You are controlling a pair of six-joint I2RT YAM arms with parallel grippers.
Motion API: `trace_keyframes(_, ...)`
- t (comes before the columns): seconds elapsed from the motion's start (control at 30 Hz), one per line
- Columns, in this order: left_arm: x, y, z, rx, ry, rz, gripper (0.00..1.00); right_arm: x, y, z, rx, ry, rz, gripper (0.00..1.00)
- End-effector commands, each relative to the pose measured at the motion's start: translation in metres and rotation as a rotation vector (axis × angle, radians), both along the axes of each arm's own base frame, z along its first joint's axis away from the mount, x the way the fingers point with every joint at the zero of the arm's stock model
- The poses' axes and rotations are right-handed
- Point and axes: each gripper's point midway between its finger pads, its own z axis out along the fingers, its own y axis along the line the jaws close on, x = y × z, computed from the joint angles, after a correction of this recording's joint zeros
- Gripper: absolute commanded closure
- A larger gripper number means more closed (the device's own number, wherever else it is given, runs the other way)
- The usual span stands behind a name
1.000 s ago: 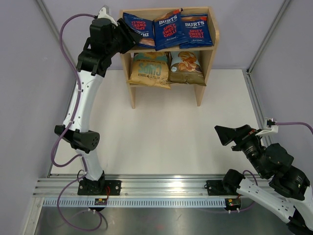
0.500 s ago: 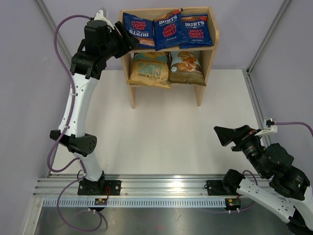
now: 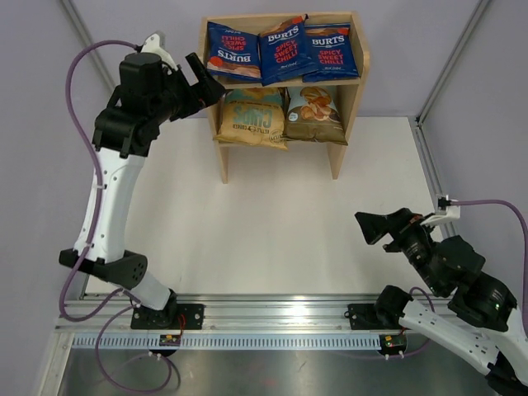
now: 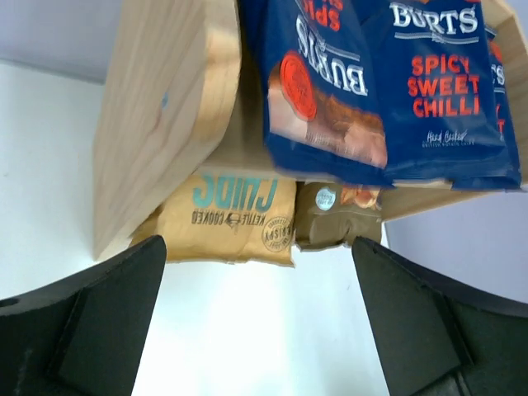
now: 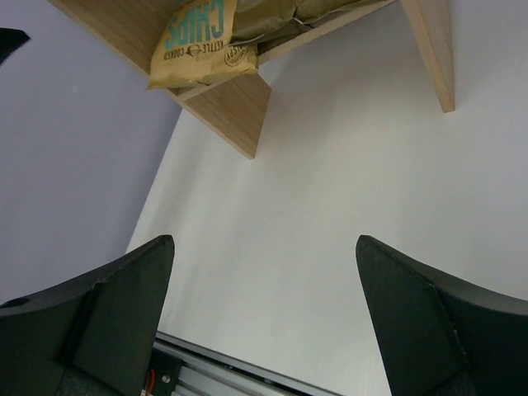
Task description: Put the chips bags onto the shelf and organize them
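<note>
White counter [image 3: 289,214] is occupied at its far edge by the wooden shelf [image 3: 348,124]. The tan-and-teal bag [image 3: 252,120] and Cassava bag [image 3: 315,114] are laid on its lower tier, three dark-blue bags [image 3: 285,49] above. Both the left tool [image 3: 206,76] and right tool [image 3: 367,227] are held released, empty.

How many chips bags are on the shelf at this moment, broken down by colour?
Dark-blue Burts bags: 3, upper tier
Tan-and-teal bag: 1, lower tier
Pale-blue and olive bag: 1, lower tier
Total: 5, all on the shelf
</note>
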Motion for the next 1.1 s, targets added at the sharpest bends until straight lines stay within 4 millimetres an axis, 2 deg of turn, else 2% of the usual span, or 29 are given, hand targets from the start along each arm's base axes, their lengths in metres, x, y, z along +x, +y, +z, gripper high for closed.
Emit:
trace_keyframes(0.0,-0.046,0.027,0.024,0.063,-0.1,0.012,0.01,0.021,0.016,-0.014,-0.166,0.013,-0.011,0.01)
trace_keyframes(0.03,-0.072,0.035,0.037,0.082,-0.158,0.004,0.01,0.026,0.018,-0.014,-0.198,0.016,-0.015,0.01)
trace_keyframes(0.07,-0.072,0.041,0.006,0.125,-0.096,0.023,0.01,0.03,0.019,-0.017,-0.247,0.02,-0.023,0.01)
trace_keyframes(0.1,-0.082,0.048,0.004,0.139,-0.116,0.031,0.01,0.04,0.021,-0.026,-0.317,0.052,-0.051,0.0)
trace_keyframes(0.13,-0.088,0.053,-0.007,0.174,-0.113,0.031,0.01,0.044,0.018,-0.024,-0.342,0.058,-0.082,0.01)
trace_keyframes(0.17,-0.106,0.06,-0.024,0.194,-0.104,0.033,0.01,0.049,0.016,-0.027,-0.383,0.06,-0.107,0.01)
trace_keyframes(0.23,-0.118,0.07,-0.044,0.234,-0.099,0.049,0.01,0.06,0.017,-0.026,-0.434,0.064,-0.144,0.01)
trace_keyframes(0.27,-0.135,0.078,-0.044,0.237,-0.125,0.06,0.01,0.062,0.019,-0.026,-0.455,0.064,-0.143,0.0)
trace_keyframes(0.3,-0.136,0.084,-0.078,0.291,-0.06,0.07,0.01,0.067,0.022,-0.028,-0.475,0.077,-0.149,0.01)
trace_keyframes(0.33,-0.142,0.089,-0.088,0.309,-0.054,0.075,0.01,0.072,0.021,-0.025,-0.468,0.083,-0.163,0.01)
trace_keyframes(0.37,-0.154,0.094,-0.095,0.322,-0.064,0.076,0.01,0.075,0.032,-0.032,-0.492,0.096,-0.11,0.01)
trace_keyframes(0.4,-0.157,0.098,-0.121,0.366,-0.028,0.065,0.01,0.079,0.036,-0.033,-0.488,0.103,-0.101,0.01)
trace_keyframes(0.47,-0.166,0.102,-0.14,0.401,-0.024,0.051,0.01,0.092,0.03,-0.038,-0.496,0.144,-0.117,0.01)
trace_keyframes(0.5,-0.176,0.105,-0.138,0.399,-0.07,0.047,0.01,0.097,0.033,-0.045,-0.508,0.173,-0.101,0.01)
trace_keyframes(0.53,-0.178,0.107,-0.158,0.436,-0.047,0.033,0.01,0.101,0.03,-0.048,-0.516,0.185,-0.11,0.01)
trace_keyframes(0.57,-0.182,0.11,-0.161,0.441,-0.057,0.038,0.01,0.107,0.02,-0.05,-0.52,0.198,-0.144,0.01)
trace_keyframes(0.67,-0.19,0.114,-0.183,0.471,-0.082,0.029,0.01,0.108,0.011,-0.055,-0.519,0.194,-0.156,0.01)
trace_keyframes(0.7,-0.19,0.116,-0.185,0.476,-0.093,0.036,0.01,0.105,0.008,-0.054,-0.514,0.18,-0.158,0.0)
trace_keyframes(0.73,-0.193,0.117,-0.185,0.473,-0.109,0.047,0.01,0.102,0.006,-0.062,-0.528,0.192,-0.158,0.01)
trace_keyframes(0.77,-0.193,0.119,-0.197,0.481,-0.093,0.05,0.01,0.1,0.004,-0.065,-0.539,0.19,-0.155,0.01)
trace_keyframes(0.83,-0.193,0.124,-0.193,0.463,-0.133,0.093,0.01,0.094,-0.003,-0.074,-0.572,0.202,-0.158,0.01)
trace_keyframes(0.93,-0.194,0.131,-0.199,0.443,-0.169,0.15,0.01,0.089,-0.022,-0.08,-0.6,0.228,-0.233,0.01)
trace_keyframes(0.97,-0.193,0.131,-0.207,0.442,-0.163,0.156,0.01,0.086,-0.025,-0.078,-0.597,0.225,-0.247,0.0)
trace_keyframes(1.07,-0.195,0.136,-0.207,0.453,-0.179,0.175,0.01,0.079,-0.031,-0.074,-0.579,0.221,-0.262,0.01)
